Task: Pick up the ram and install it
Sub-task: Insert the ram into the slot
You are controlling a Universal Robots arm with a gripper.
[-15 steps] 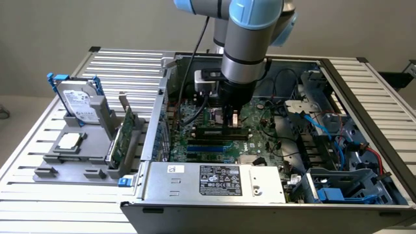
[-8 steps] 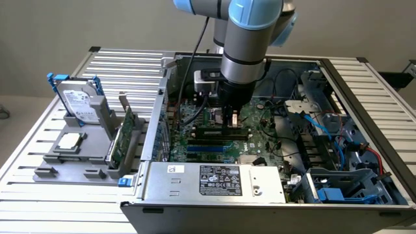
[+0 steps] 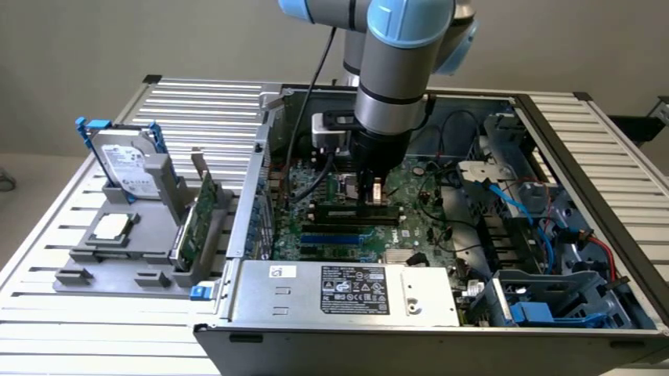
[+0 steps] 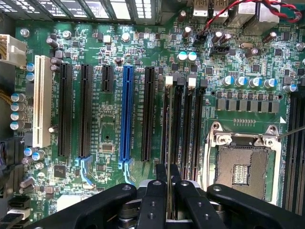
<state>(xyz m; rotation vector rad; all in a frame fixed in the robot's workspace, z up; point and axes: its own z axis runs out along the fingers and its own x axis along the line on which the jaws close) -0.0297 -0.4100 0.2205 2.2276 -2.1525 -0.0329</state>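
Note:
My gripper [image 3: 374,194] reaches down into the open computer case [image 3: 544,141], just above the memory slots [image 3: 356,211] of the motherboard [image 3: 428,227]. In the wrist view the gripper [image 4: 168,175] is shut on the ram [image 4: 168,125]. The ram shows edge-on as a thin line between the two dark fingers [image 4: 160,177]. It runs along the memory slot with the white latch [image 4: 168,81]. I cannot tell whether it touches the slot or hangs just above it. The neighbouring memory slots [image 4: 195,124] stand empty.
A grey holder [image 3: 125,251] at the exterior view's left carries a hard drive with blue rails [image 3: 131,164], a green expansion card [image 3: 200,215] and a chip [image 3: 111,227]. The power supply [image 3: 345,290] sits at the case front. The CPU socket [image 4: 243,167] and blue slot [image 4: 127,114] flank the memory slots.

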